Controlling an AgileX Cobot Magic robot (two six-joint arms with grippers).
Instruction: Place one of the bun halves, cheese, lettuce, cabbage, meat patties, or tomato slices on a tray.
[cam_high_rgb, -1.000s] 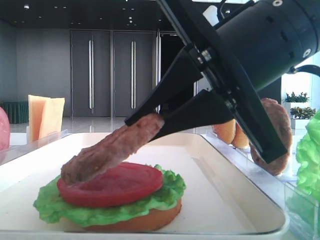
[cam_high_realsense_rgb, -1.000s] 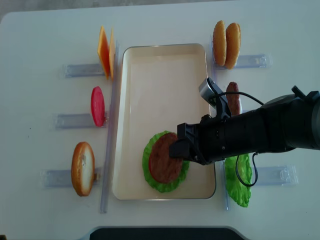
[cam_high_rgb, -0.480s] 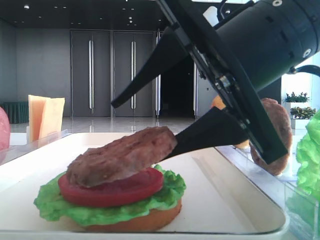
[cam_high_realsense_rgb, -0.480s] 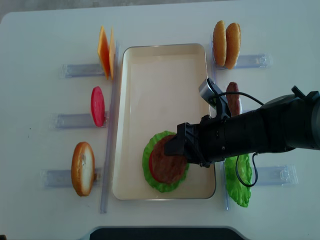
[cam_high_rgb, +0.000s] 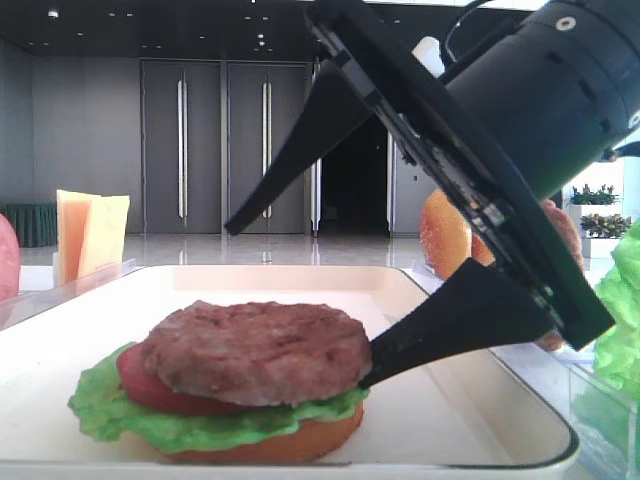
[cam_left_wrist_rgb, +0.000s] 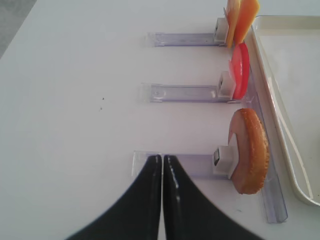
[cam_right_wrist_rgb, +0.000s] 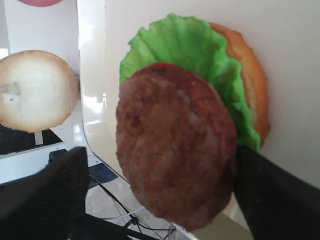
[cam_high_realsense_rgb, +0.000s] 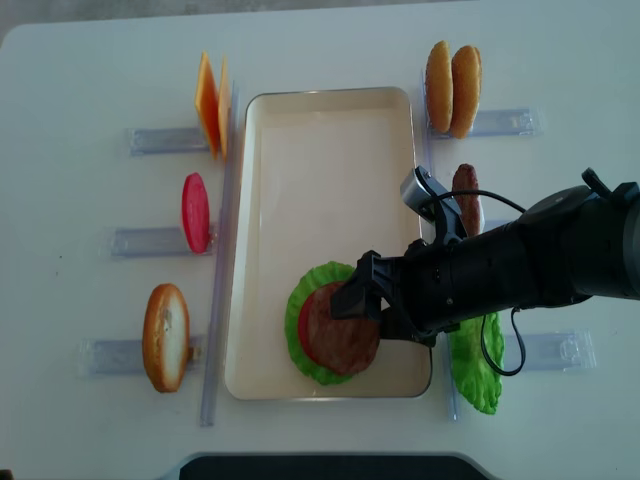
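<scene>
On the white table (cam_high_realsense_rgb: 80, 60) before grey doors (cam_high_rgb: 225, 145), right fingers (cam_high_rgb: 290, 165) apart, left fingers (cam_left_wrist_rgb: 162, 190) together.

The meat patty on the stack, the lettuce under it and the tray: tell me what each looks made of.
Meat patty: likely moulded plastic or rubber play food; matte brown, grainy, evenly thick.
Lettuce: probably soft plastic or foam; flat bright green, with frilled edges that hold their shape.
Tray: looks like hard cream plastic; smooth with a slight sheen, rounded corners and a raised rim.
</scene>
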